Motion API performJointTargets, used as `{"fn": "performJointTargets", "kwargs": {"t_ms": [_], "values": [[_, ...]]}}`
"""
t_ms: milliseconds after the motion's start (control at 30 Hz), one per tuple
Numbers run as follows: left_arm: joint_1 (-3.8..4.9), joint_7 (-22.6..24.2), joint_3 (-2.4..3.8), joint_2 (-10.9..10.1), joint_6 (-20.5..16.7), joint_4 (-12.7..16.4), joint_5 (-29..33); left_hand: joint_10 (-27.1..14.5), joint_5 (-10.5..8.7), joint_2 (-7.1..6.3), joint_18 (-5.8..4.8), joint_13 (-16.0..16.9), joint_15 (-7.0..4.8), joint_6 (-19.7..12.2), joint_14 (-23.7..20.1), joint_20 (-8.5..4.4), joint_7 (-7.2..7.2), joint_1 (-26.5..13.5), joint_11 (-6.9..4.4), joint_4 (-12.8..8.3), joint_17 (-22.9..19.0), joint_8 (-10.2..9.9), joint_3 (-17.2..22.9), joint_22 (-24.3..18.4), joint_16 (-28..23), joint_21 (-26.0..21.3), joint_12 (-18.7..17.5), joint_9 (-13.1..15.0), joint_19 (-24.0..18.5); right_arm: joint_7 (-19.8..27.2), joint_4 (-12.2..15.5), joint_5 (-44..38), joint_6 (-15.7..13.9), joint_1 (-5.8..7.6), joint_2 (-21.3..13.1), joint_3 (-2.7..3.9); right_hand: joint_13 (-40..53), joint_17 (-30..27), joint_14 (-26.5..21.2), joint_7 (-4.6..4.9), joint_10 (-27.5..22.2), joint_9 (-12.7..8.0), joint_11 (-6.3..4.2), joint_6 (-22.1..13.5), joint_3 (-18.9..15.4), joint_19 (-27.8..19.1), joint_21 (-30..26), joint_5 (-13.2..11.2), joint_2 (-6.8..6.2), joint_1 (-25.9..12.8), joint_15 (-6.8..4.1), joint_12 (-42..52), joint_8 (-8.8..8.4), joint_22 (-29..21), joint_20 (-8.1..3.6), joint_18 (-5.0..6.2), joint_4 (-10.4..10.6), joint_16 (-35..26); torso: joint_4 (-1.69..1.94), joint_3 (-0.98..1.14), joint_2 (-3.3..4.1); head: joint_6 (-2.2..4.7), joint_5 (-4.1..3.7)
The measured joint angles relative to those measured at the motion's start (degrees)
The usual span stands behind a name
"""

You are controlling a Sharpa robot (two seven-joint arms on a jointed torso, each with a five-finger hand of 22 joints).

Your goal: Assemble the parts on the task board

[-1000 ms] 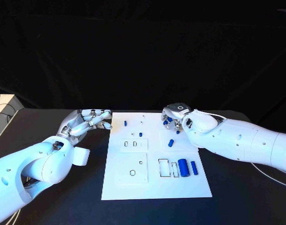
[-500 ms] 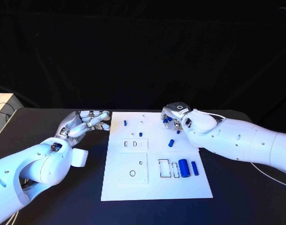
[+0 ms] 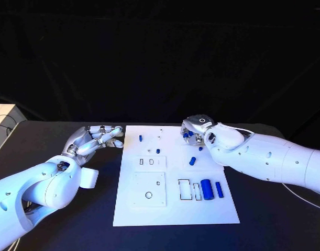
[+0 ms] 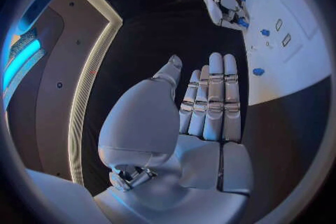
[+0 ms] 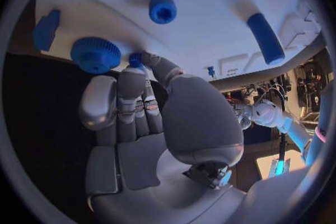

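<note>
The black surface (image 3: 69,219) carries the white task board (image 3: 171,209) at its middle, lying flat with its long side running near to far.

The left hand (image 3: 96,137) rests over the surface just beside the board's far left edge, released, its fingers (image 4: 213,95) straight, side by side and holding nothing.

The right hand (image 3: 194,130) sits over the board's far right corner. Its fingertips (image 5: 140,61) pinch a small blue part (image 5: 135,59) there, close beside a blue ridged wheel (image 5: 95,54) on the board.

Toward the board's near right, a thick blue cylinder (image 3: 206,187) and a thinner blue pin (image 3: 219,189) lie side by side, just right of a rectangular cutout (image 3: 183,187). A short blue part (image 3: 192,160) lies mid-board on the right, and a small blue peg (image 3: 140,138) stands near the far left.
</note>
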Motion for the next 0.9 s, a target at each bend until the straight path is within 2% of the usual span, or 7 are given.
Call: {"fn": "performJointTargets", "kwargs": {"t_ms": [267, 433, 700, 900], "values": [[-0.04, -0.08, 0.0, 0.0, 0.05, -0.2, 0.0, 0.0, 0.0, 0.0, 0.0, 0.0, 0.0, 0.0, 0.0, 0.0, 0.0, 0.0, 0.0, 0.0, 0.0, 0.0, 0.0, -0.11, 0.0, 0.0, 0.0, 0.0, 0.0, -0.17, 1.94, 0.39, -1.55, -0.37, -0.4, 0.69, 0.02, 0.68, 0.0, -0.01, 0.0, 0.03, 0.0, 0.38, -0.36, -0.11, 0.93, -0.31, 0.61, 0.59, 0.0, -0.06, 0.0, 1.65, -0.18, -0.09, -1.07, 0.0, 0.04, -0.01, 0.21, 0.31, 0.14], [-0.07, -0.11, 0.0, -0.01, 0.06, -0.21, 0.0, 0.0, 0.0, 0.0, 0.0, 0.0, 0.0, 0.0, 0.0, 0.0, 0.0, 0.0, 0.0, 0.0, 0.0, 0.0, 0.0, -0.16, 0.0, 0.0, 0.0, 0.0, 0.0, -0.33, 2.98, 0.46, -2.1, 0.03, -0.28, 1.2, 0.02, 0.8, 0.0, -0.01, 0.0, 0.03, 0.0, 0.38, -0.45, -0.05, 0.93, -0.35, 1.06, 0.41, 0.0, -0.2, 0.0, 2.17, -0.25, -0.36, -1.3, 0.0, 0.0, -0.06, 0.33, 0.59, 0.14], [-0.08, -0.12, 0.0, -0.02, 0.08, -0.09, -0.02, 0.0, 0.0, 0.0, 0.0, 0.0, 0.0, 0.0, 0.0, 0.0, 0.0, 0.0, 0.0, 0.0, 0.0, 0.0, 0.0, -0.21, 0.0, 0.0, 0.0, 0.0, 0.0, -0.77, 3.03, 0.47, -2.7, 0.33, 1.67, 1.6, 0.02, 0.99, 0.01, -0.01, 0.0, 0.03, 0.0, 0.37, -0.45, -0.05, 0.93, -0.53, 1.2, 0.44, 0.0, -0.29, 0.0, 2.66, -0.25, -0.4, -1.31, 0.0, 0.08, -0.07, 0.54, 0.81, 0.22], [-0.08, -0.12, 0.0, 0.06, 0.1, -0.02, -0.04, 0.0, 0.0, 0.0, 0.0, 0.0, 0.0, 0.0, 0.0, 0.0, 0.0, 0.0, 0.0, 0.0, 0.0, 0.0, 0.0, -0.21, 0.0, 0.0, 0.0, 0.0, 0.0, -1.13, 1.88, 0.37, -3.28, 0.38, 3.98, 1.96, 0.02, 1.07, 0.01, -0.01, 0.0, 0.02, 0.0, 0.37, -0.21, -0.05, 0.93, -0.17, 1.26, 0.5, 0.01, -0.09, 0.0, 3.04, -0.25, -0.46, -1.69, 0.0, 0.2, -0.12, 0.6, 0.93, 0.42]]}}
